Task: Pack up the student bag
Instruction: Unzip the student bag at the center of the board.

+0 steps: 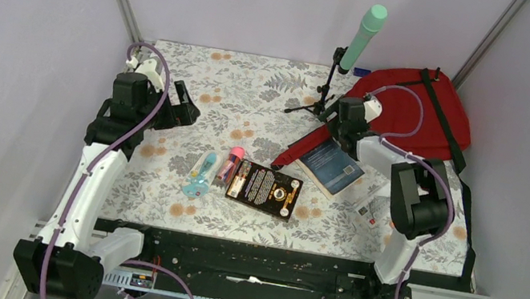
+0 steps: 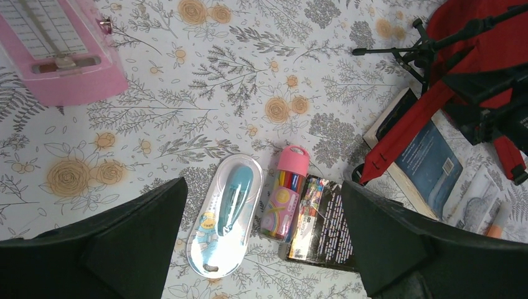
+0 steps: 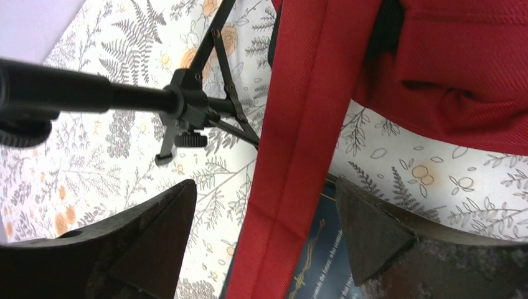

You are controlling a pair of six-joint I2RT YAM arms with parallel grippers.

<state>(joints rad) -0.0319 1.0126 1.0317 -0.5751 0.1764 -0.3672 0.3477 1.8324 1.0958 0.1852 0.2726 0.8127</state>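
Right gripper (image 3: 264, 184): jaws spread wide, nothing pinched. The red shoulder strap (image 3: 299, 124) of the student bag (image 1: 415, 109) runs lengthwise through the gap between the fingers. Floral cloth (image 3: 386, 168) shows between the strap and the left finger. On the right-finger side the gap is thin, so possibly touching; cannot tell. The bag body lies just beyond the jaws, towards the right finger. Black tripod stand (image 3: 199, 112) sits beyond the left finger. Blue book (image 3: 311, 261) lies under the strap, between the jaws.

Left gripper (image 2: 263, 184): jaws fully spread, empty, above the table. Below and between them are a clear pen case (image 2: 227, 212) and a pink-capped tube (image 2: 286, 193), side by side. Black book (image 2: 317, 221) lies against the tube on the right-finger side. Pink metronome (image 2: 62, 50) is well beyond the left finger.
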